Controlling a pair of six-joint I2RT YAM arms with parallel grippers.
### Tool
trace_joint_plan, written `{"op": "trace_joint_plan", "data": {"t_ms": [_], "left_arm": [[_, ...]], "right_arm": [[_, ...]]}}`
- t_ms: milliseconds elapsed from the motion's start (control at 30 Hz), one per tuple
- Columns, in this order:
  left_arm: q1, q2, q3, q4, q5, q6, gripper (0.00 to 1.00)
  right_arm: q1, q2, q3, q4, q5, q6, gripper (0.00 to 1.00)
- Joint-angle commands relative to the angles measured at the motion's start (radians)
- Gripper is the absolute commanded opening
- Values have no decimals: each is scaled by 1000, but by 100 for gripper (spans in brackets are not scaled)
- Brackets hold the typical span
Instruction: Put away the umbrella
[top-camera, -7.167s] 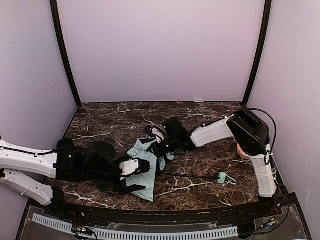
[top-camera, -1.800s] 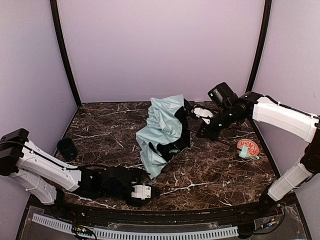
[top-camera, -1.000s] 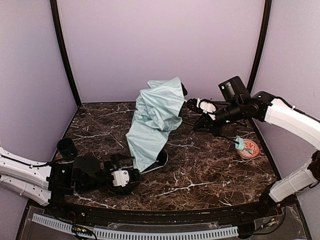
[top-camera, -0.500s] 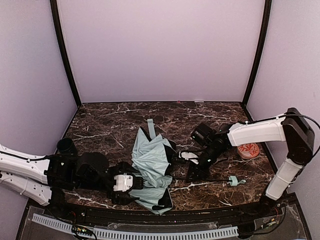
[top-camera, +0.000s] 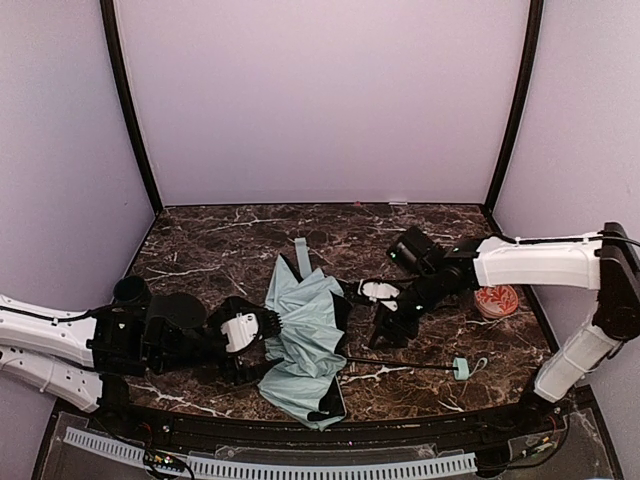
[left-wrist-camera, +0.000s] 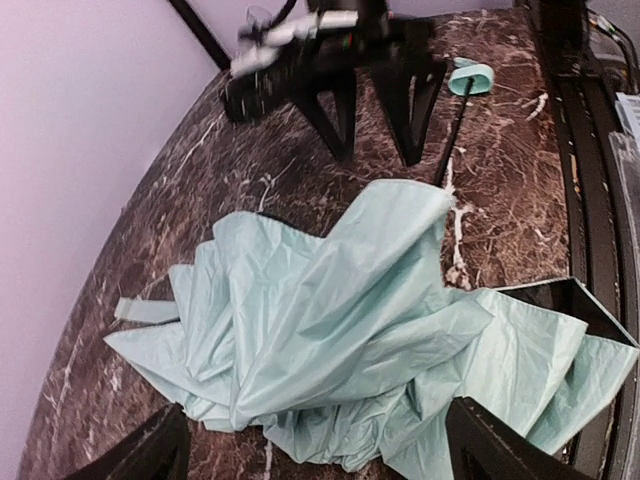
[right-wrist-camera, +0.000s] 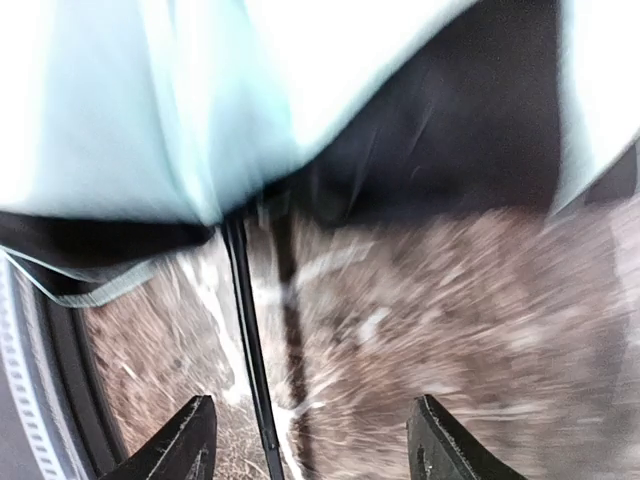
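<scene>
Umbrella (top-camera: 300, 335) lies crumpled, its shaft (top-camera: 400, 363) pointing right toward the handle (top-camera: 462, 368).

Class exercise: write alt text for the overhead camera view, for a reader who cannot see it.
A mint-green umbrella lies crumpled on a dark marble table, its thin black shaft running right to a small mint handle. The left hand sits open at the fabric's left edge; the right hand hovers open above the shaft.

top: high overhead, looking down | wrists: low, close | all share umbrella (top-camera: 305, 345)
</scene>
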Motion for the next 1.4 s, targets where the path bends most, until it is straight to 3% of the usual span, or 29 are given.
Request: {"op": "trace_joint_plan", "data": {"t_ms": [0,167,300,400,533,567,667,700,733,833,1033,1200,1233,1300,1367], "left_arm": [[127,-7,29,-15,-5,-155,87],[154,8,13,46,92,-175,84],[157,91,29,45,106,-195,84],[167,133,19,105,85,-159,84],[188,173,9,190,118,-99,75],[189,183,5,212,133,-86,71],[189,198,-12,253,209,-49,56],[189,201,-21,268,231,-33,48],[189,204,-28,282,242,-22,38],[190,228,-38,296,240,-4,1],[192,258,-34,250,247,-25,0],[192,259,-33,256,284,-38,0],[192,262,-32,261,280,-41,0],[192,269,-35,289,255,-49,0],[192,276,-35,312,218,-58,0]], "right_arm": [[11,-158,73,72,-13,102,66],[20,-173,-8,441,-36,445,66],[-7,-54,29,536,-2,690,66],[1,30,39,601,-60,753,65],[2,121,47,654,-106,766,62],[1,137,55,668,-124,762,58],[-4,164,79,679,-141,752,17],[-11,165,76,682,-155,750,5],[-21,158,70,690,-171,748,0],[-57,121,45,693,-206,743,0],[-177,2,-9,665,-176,694,0],[-204,63,108,562,-165,587,0],[-205,82,151,548,-157,582,7],[-205,106,213,487,-133,573,31],[-205,92,226,411,-115,573,47]]}}
